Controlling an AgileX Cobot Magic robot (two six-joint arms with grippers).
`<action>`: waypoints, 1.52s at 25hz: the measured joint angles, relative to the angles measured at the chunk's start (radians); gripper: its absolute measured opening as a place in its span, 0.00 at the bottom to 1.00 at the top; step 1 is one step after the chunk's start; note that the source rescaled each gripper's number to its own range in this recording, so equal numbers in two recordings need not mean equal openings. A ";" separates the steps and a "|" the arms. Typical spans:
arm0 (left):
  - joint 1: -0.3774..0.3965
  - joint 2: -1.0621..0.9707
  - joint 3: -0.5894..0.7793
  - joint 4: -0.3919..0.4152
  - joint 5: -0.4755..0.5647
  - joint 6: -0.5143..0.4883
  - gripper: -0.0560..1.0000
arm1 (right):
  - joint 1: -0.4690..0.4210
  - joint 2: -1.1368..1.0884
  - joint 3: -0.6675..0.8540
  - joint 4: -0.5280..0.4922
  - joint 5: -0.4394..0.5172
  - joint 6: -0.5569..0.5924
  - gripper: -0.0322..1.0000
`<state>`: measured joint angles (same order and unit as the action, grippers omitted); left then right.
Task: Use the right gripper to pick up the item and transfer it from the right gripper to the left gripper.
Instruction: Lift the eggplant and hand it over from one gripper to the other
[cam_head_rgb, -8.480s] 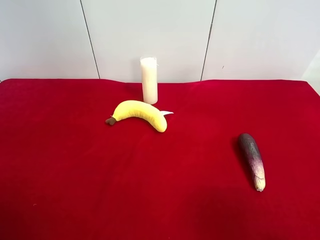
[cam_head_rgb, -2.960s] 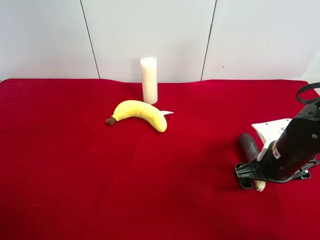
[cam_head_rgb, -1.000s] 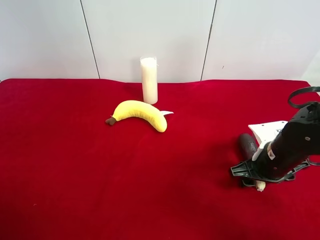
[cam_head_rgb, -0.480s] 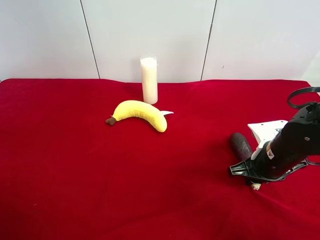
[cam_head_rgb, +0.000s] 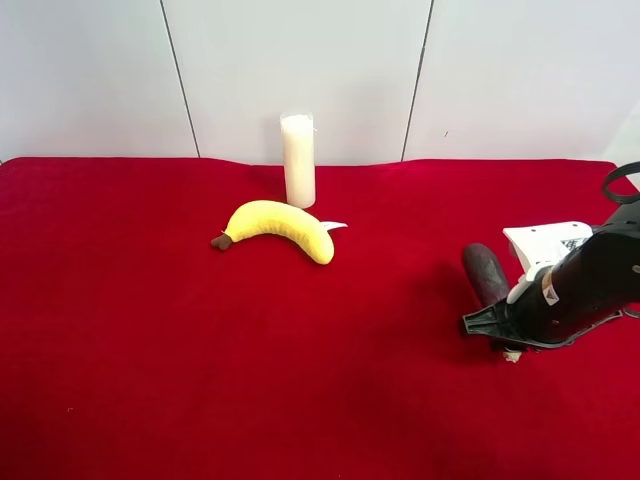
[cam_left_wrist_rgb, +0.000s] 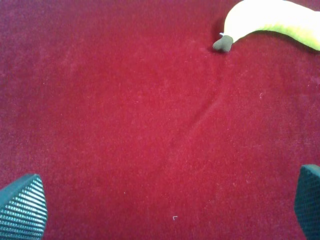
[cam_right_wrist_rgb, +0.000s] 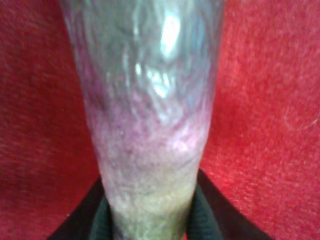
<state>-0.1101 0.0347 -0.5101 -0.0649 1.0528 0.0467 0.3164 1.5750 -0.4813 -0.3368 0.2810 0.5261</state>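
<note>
Right hand (cam_head_rgb: 503, 336) is clamped on the eggplant toy (cam_head_rgb: 485, 272). The wrist view shows both black pads (cam_right_wrist_rgb: 100, 215) pinching its pale, narrow end, with the purple body running away over the red cloth. That puts the toy well off to the exterior view's right of the white candle (cam_head_rgb: 298, 160) and nearer the camera. Whether it's clear of the counter (cam_head_rgb: 150, 350), I can't tell. The plush banana (cam_head_rgb: 280, 226) lies just in front of the candle. Left hand (cam_left_wrist_rgb: 165, 207) hangs over bare red cloth, fingers spread wide, nothing between them, with the banana's brown stem near the edge of its view.
</note>
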 joint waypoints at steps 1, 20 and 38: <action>0.000 0.000 0.000 0.000 0.000 0.000 1.00 | 0.003 -0.010 0.000 0.000 -0.003 -0.001 0.03; 0.000 0.000 0.000 0.000 0.000 0.000 1.00 | 0.203 -0.176 0.002 0.026 -0.159 -0.279 0.03; 0.000 0.000 0.000 0.000 0.000 0.000 1.00 | 0.341 -0.201 -0.337 0.022 -0.076 -0.427 0.03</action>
<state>-0.1101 0.0347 -0.5101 -0.0649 1.0528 0.0467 0.6577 1.3737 -0.8185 -0.3153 0.2050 0.0986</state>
